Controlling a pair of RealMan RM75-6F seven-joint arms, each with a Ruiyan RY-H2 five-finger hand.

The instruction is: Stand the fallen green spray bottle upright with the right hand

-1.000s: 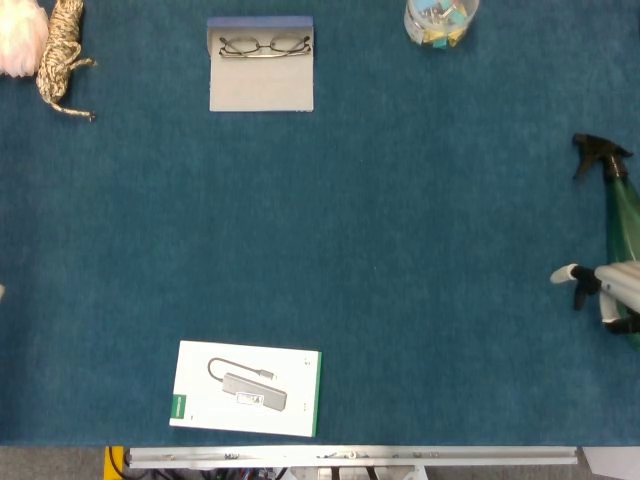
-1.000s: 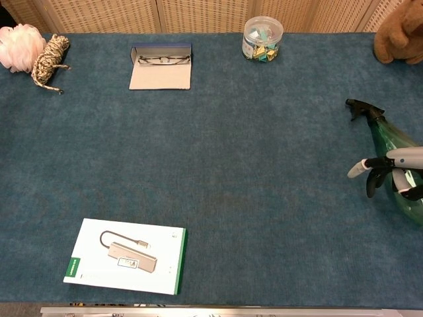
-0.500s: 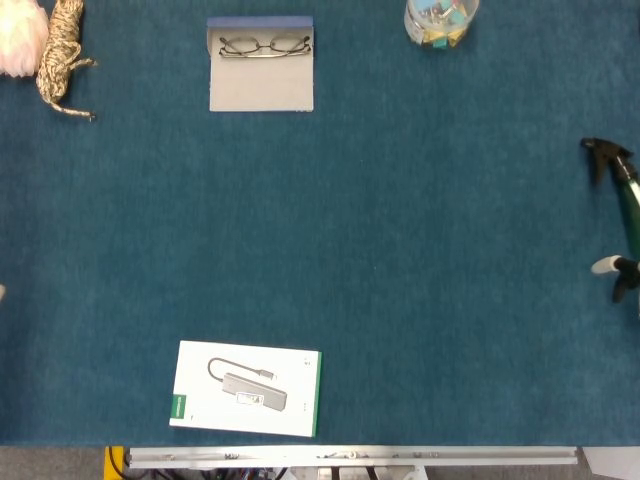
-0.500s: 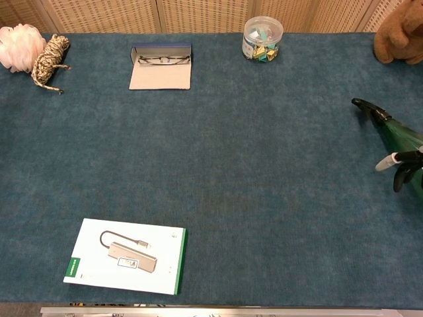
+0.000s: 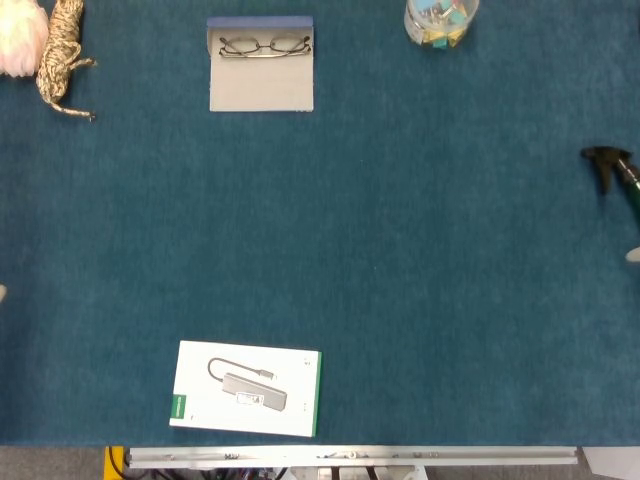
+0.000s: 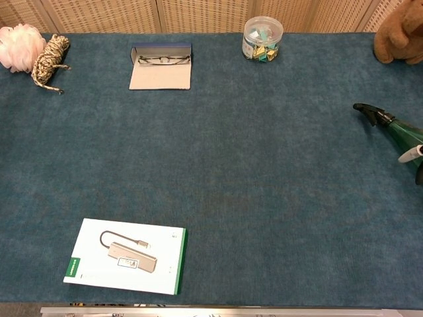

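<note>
In the head view only the black nozzle of the spray bottle shows, far right of the glasses case; a fingertip of the right hand peeks in. The chest view shows the bottle leaning at the frame's edge, right hand mostly cut off, grip impossible to tell. Out of sight, it could slip and topple.

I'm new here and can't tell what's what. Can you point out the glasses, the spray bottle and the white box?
glasses point(image 6: 163, 60), chest view, on the frame's bridge.
green spray bottle point(image 6: 377, 116), chest view, on its black nozzle head.
white box point(image 6: 125, 256), chest view, on its printed top face.
</note>
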